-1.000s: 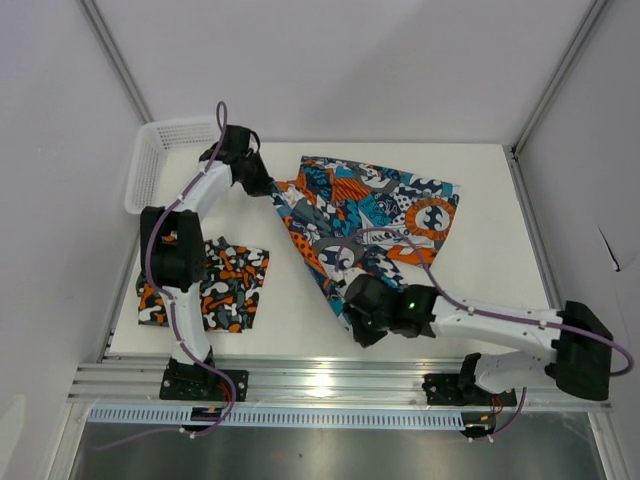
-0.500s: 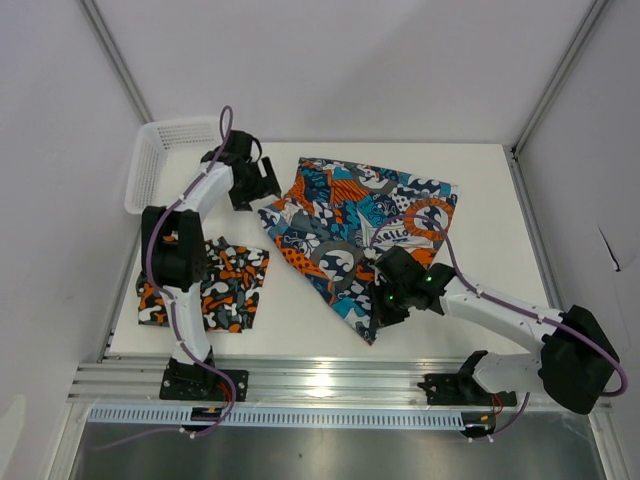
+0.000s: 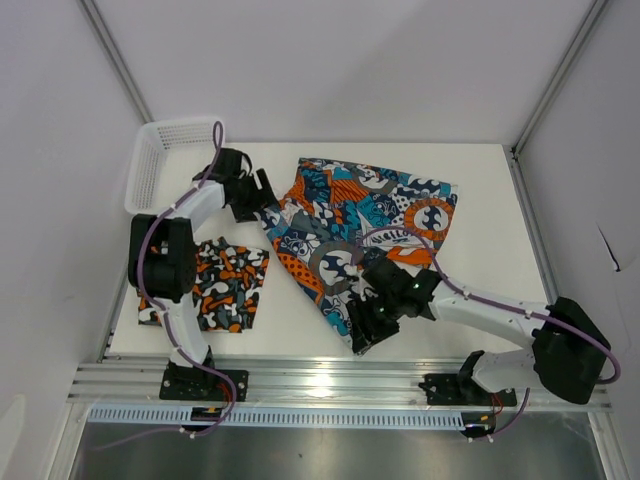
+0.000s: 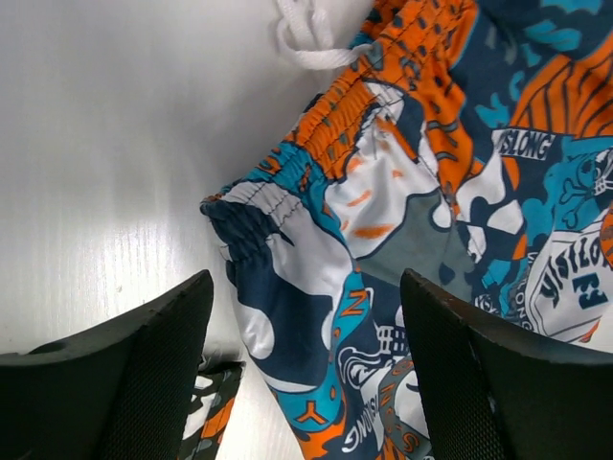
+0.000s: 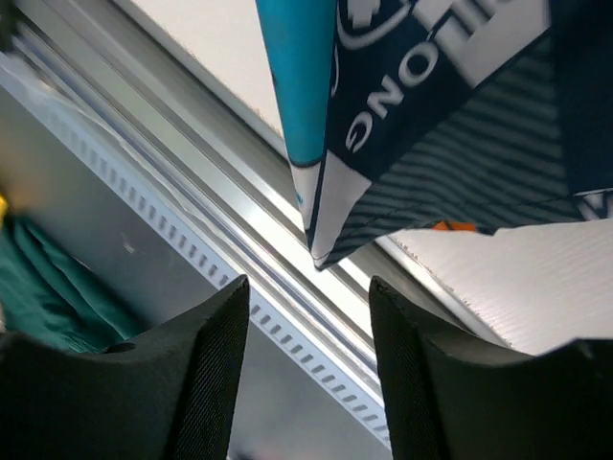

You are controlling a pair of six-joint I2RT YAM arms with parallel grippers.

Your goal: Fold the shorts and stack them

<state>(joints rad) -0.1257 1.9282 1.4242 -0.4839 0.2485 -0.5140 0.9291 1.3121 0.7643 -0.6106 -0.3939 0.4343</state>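
Top external: camo shorts lie near left, graphic shorts spread mid-counter.
Nearest you, the right fingers stand apart at the graphic shorts' near corner; the right wrist view shows that corner beyond the gap, not pinched. The camo shorts sit in a compact block, one corner almost touching the graphic pair. Farther back, your left fingers are spread wide over the waistband end, holding nothing, with the white drawstring beyond. The basket sits at the far left corner.
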